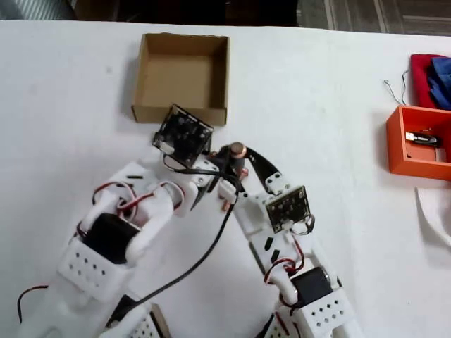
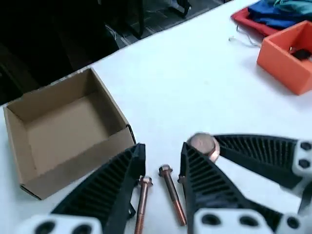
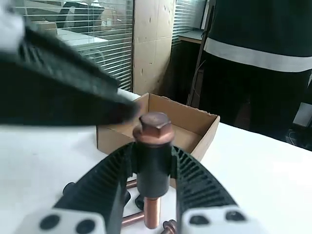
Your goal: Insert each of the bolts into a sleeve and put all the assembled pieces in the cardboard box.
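Right fingers (image 3: pixel 195 187) grip a sleeved bolt (image 3: pixel 152 129) upright; left fingers (image 2: pixel 114 183) slightly apart. Cardboard box (image 1: pixel 182 77), 11 o'clock of them, bare inside.

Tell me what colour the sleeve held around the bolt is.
Black. The sleeve shows best in the right wrist view, with a copper-coloured bolt through it.

Office-like room: window blinds (image 3: pixel 92 44) behind white table (image 1: pixel 317 105).

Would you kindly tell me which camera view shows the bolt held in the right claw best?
The right wrist view: the bolt stands upright in a black sleeve, gripped by the right claw. The high view and left wrist view show mainly its head.
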Robot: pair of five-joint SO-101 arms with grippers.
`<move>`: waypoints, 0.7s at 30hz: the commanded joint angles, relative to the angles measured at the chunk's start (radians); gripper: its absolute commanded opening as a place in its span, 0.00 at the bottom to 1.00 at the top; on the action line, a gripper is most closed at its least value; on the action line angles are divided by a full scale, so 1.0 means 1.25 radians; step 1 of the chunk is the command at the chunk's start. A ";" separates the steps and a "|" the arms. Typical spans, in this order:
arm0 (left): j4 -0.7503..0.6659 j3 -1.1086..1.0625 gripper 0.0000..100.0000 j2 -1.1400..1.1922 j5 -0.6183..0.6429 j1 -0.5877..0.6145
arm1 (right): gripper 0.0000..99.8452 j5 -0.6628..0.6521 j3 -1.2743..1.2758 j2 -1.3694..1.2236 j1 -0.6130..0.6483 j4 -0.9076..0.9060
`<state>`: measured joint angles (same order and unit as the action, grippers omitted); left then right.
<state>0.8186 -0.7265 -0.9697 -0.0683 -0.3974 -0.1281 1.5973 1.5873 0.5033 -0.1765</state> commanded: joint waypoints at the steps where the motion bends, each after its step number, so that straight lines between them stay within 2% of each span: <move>1: 0.022 0.149 0.14 -0.010 0.000 0.044 | 0.02 -0.005 -0.017 0.001 -0.004 -0.002; 3: 0.061 0.222 0.12 -0.010 0.000 0.112 | 0.02 -0.005 -0.050 -0.001 -0.031 -0.003; 6: 0.153 0.300 0.03 -0.010 -0.002 0.284 | 0.02 0.000 -0.150 -0.001 -0.089 -0.067; 9: 0.264 0.282 0.04 -0.010 -0.004 0.475 | 0.02 0.000 -0.286 -0.023 -0.114 -0.143; 11: 0.297 0.220 0.04 -0.010 -0.004 0.582 | 0.02 0.000 -0.385 -0.088 -0.114 -0.182; 16: 0.268 0.058 0.04 -0.010 -0.005 0.762 | 0.02 0.001 -0.692 -0.440 -0.112 -0.257; 19: 0.153 -0.044 0.04 -0.010 -0.005 0.853 | 0.02 0.001 -0.959 -0.713 -0.098 -0.370; 21: 0.050 -0.133 0.04 -0.010 -0.006 0.864 | 0.02 0.002 -1.158 -0.886 -0.083 -0.492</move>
<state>1.0487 -0.7833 -0.9728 -0.0652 0.6352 -0.1281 0.5723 0.8201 0.3775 -0.6276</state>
